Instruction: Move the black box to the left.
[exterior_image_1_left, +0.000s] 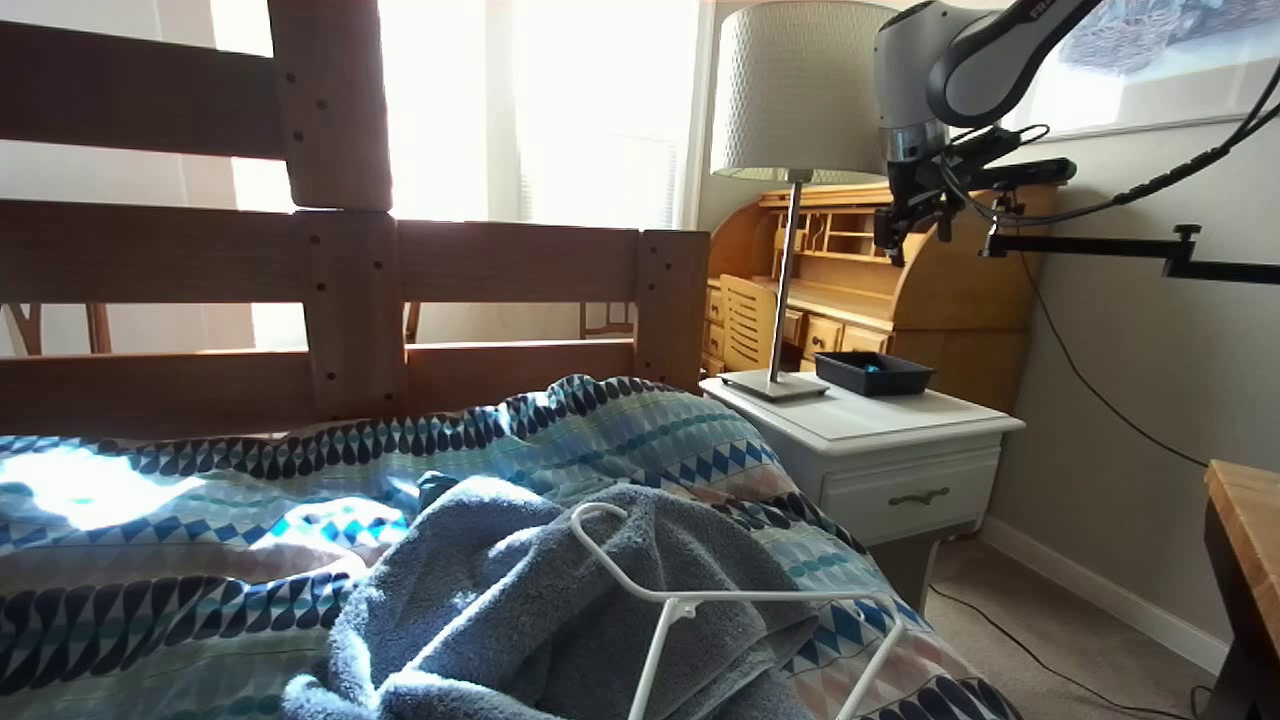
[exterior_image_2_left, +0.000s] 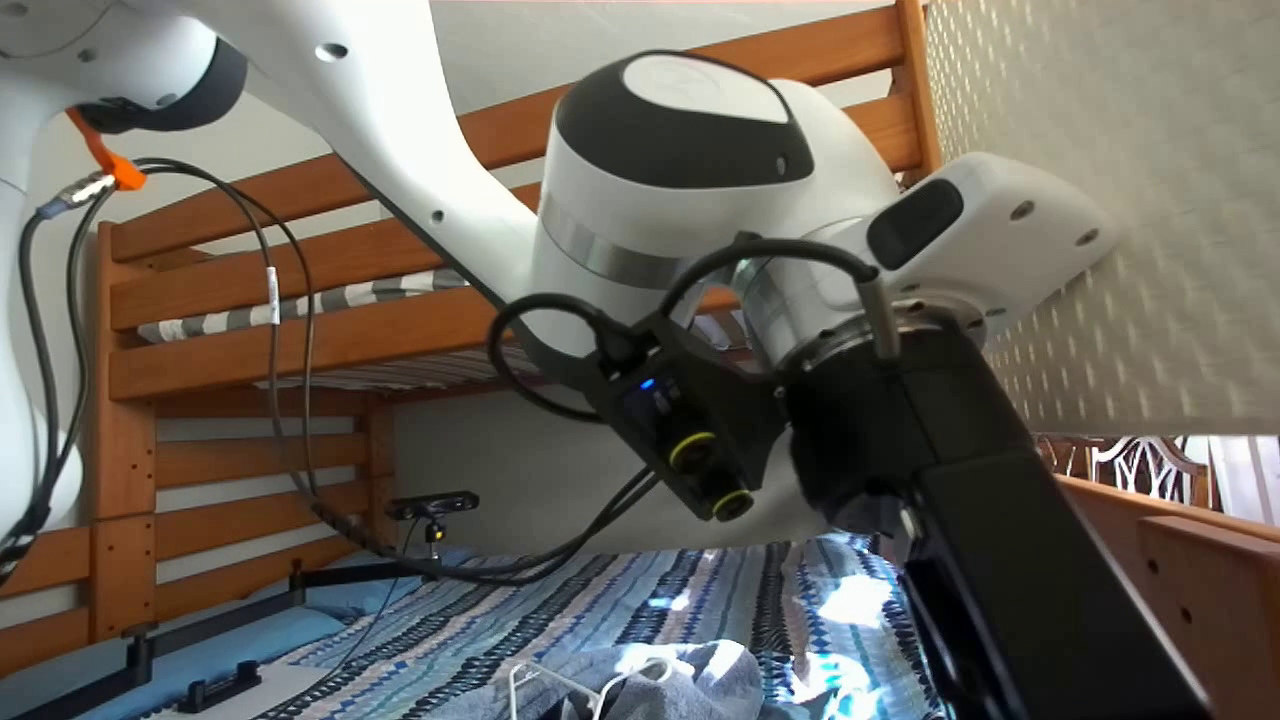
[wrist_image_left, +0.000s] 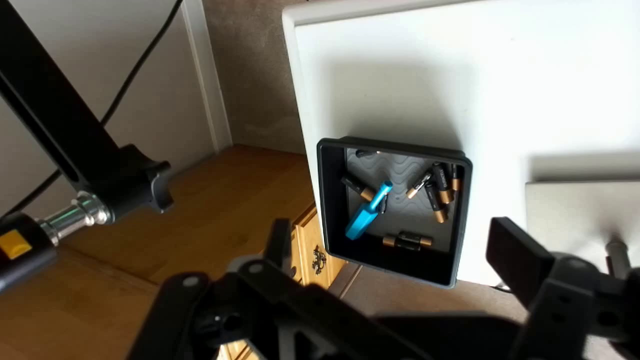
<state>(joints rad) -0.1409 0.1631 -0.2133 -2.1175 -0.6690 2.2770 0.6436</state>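
The black box (exterior_image_1_left: 880, 381) is a low, open-topped tray on the white nightstand (exterior_image_1_left: 850, 420), right of the lamp base in an exterior view. In the wrist view the black box (wrist_image_left: 334, 200) holds several batteries (wrist_image_left: 439, 182) and a bright blue object (wrist_image_left: 367, 212). My gripper (exterior_image_1_left: 918, 240) hangs well above the box, apart from it. In the wrist view my gripper (wrist_image_left: 392, 245) has its fingers wide apart with nothing between them at finger height; the box shows below. In an exterior view the gripper body (exterior_image_2_left: 1030, 560) shows, but its fingertips are out of frame.
A lamp with a thin stem (exterior_image_1_left: 787, 280) and white shade (exterior_image_1_left: 800, 90) stands close beside the box and arm. A black camera bar (exterior_image_1_left: 1100, 243) crosses near the gripper. A wooden roll-top desk (exterior_image_1_left: 960, 290) is behind. A bed with a grey towel (exterior_image_1_left: 560, 600) and white hanger (exterior_image_1_left: 760, 597) is in front.
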